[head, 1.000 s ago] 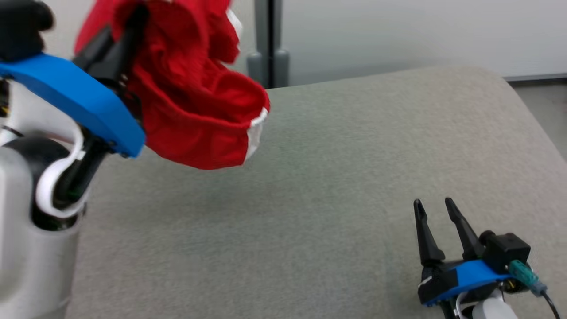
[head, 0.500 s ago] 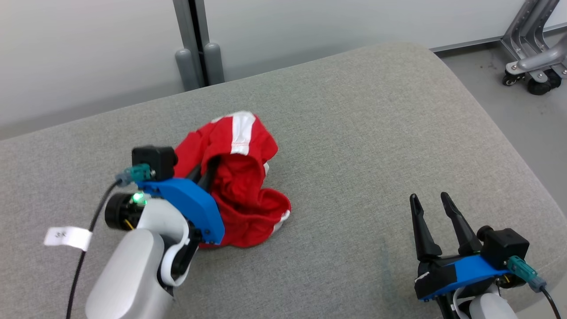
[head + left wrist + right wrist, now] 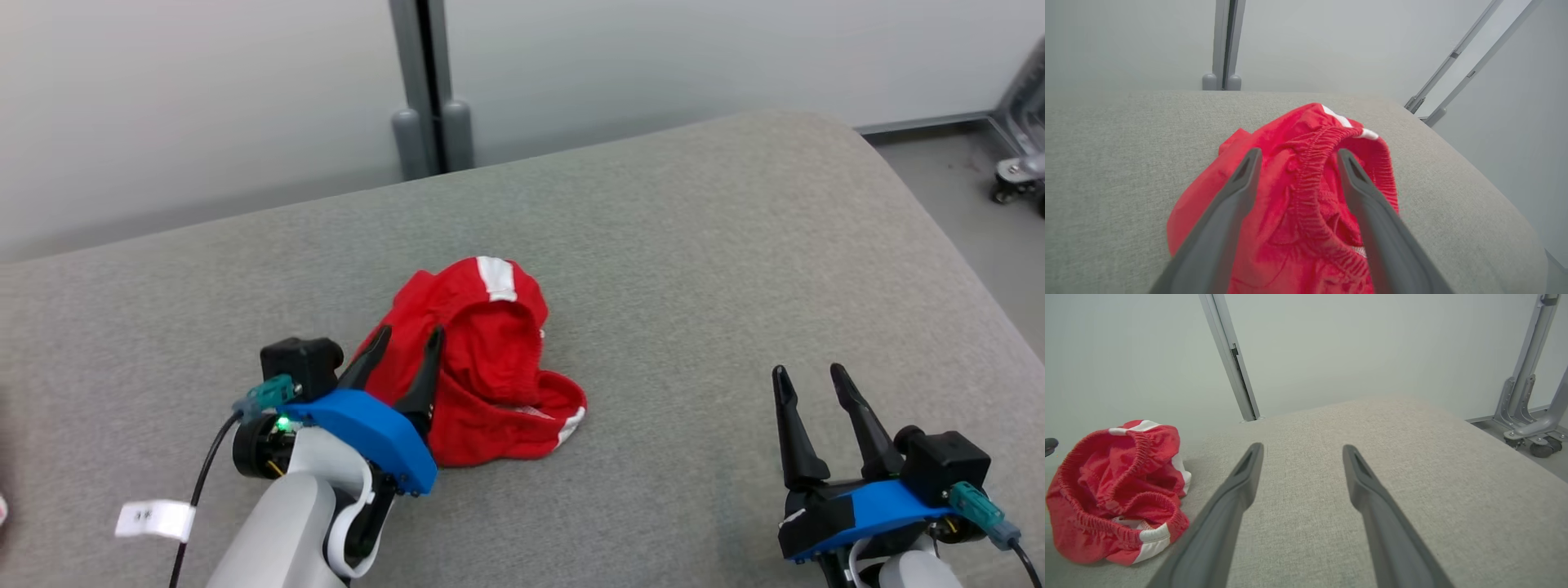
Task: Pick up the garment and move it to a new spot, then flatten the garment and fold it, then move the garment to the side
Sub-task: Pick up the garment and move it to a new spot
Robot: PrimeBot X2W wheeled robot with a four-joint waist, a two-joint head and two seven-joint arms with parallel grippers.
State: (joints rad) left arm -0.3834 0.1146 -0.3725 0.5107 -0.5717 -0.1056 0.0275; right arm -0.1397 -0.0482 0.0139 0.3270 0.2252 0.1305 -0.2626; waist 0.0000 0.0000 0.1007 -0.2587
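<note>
The red shorts (image 3: 490, 367) are lying in a crumpled heap just left of centre in the head view, on the grey cloth-covered table top. The elastic waistband is gaping upward and the white trim is showing at the top and lower right of the heap.

The left gripper (image 3: 408, 347) is sitting at the lower left edge of the heap with its fingers spread apart. In the left wrist view the left gripper (image 3: 1298, 163) is framing the waistband of the shorts (image 3: 1306, 196) between its open fingers without pinching it (whether a fingertip is brushing the fabric, I cannot tell).

The right gripper (image 3: 808, 384) is waiting at the lower right of the head view, well apart from the shorts, with its fingers likewise apart and holding nothing. In the right wrist view the right gripper (image 3: 1300, 451) is pointing over bare table top, with the shorts (image 3: 1114, 490) at the left of the frame.

Judging from this, the shorts appear to be set down at their new spot, so flattening is the step in hand. That is likely calling for both grippers to take opposite ends of the waistband and draw the cloth out flat before any fold.
</note>
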